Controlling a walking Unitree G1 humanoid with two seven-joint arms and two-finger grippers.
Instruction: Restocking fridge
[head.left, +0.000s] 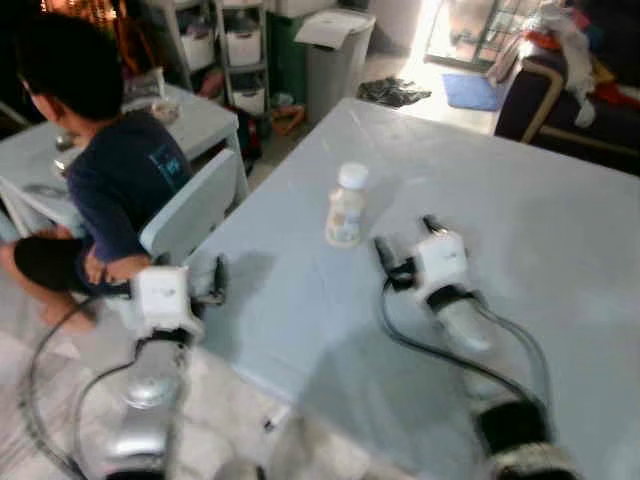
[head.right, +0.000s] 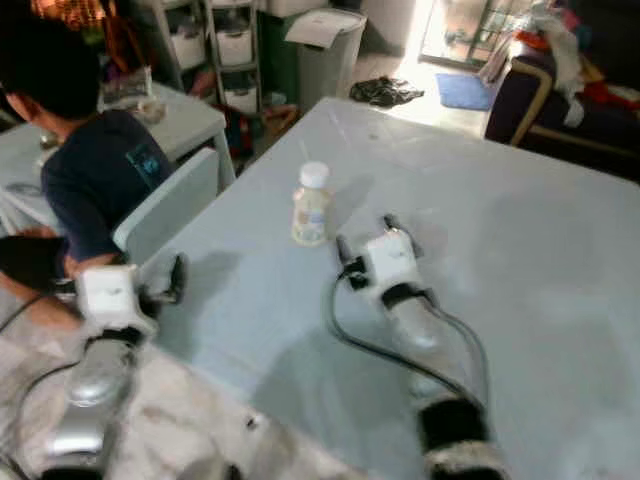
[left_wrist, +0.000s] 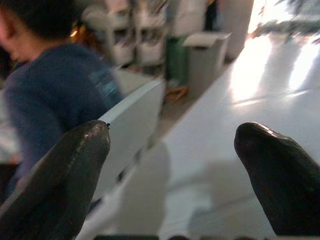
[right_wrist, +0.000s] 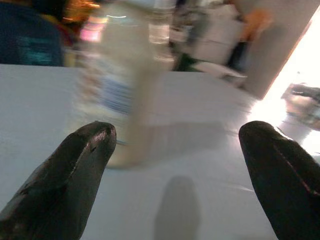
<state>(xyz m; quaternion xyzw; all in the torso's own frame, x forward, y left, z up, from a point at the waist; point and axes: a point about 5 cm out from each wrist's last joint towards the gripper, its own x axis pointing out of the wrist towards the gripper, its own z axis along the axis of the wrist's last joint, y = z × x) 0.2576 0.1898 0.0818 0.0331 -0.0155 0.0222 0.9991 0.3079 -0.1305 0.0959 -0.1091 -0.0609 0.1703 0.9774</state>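
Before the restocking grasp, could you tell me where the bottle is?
The bottle stands upright on the table, just ahead-left of the open right gripper.

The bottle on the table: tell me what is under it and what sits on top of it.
The bottle stands upright on the bare pale blue table, with a white cap on top. The right gripper is just short of it. The patch of table beneath its base is covered.

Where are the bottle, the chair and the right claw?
bottle (head.left: 346, 212): left eye view, on its label.
chair (head.left: 190, 208): left eye view, on its backrest.
right claw (head.left: 403, 237): left eye view, between its open fingertips.
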